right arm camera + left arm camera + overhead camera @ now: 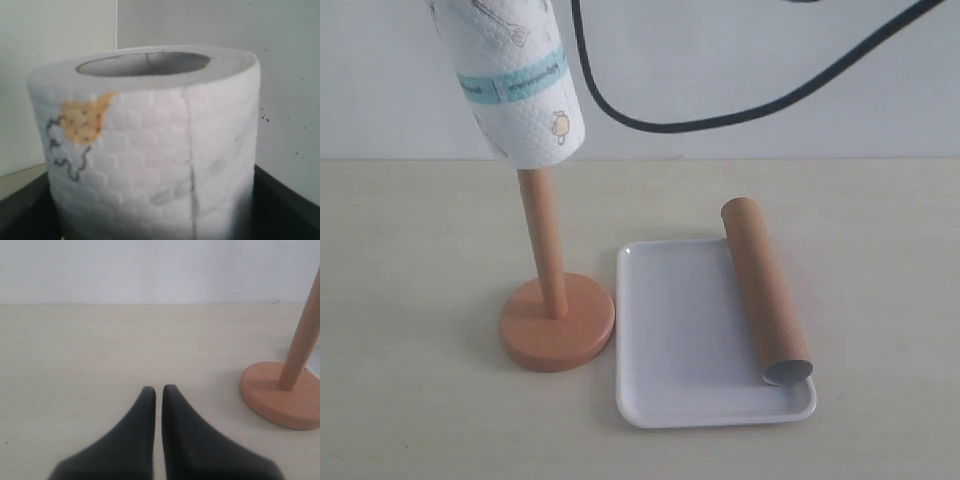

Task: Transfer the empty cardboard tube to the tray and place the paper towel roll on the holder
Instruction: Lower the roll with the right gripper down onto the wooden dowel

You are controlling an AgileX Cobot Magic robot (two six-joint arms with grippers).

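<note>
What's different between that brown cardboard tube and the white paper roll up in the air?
The cardboard tube is plain brown; the paper towel roll is white with printed figures and a teal band. The tube is slimmer; the roll is fatter. The tube lies on the tray; the roll hangs tilted at the top of the holder. Both are hollow cylinders.

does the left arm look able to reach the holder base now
Probably yes: the left fingers are shut and low, with only bare table between them and the base of the holder. The paper towel roll is up at the pole top, clear of the base.
</note>
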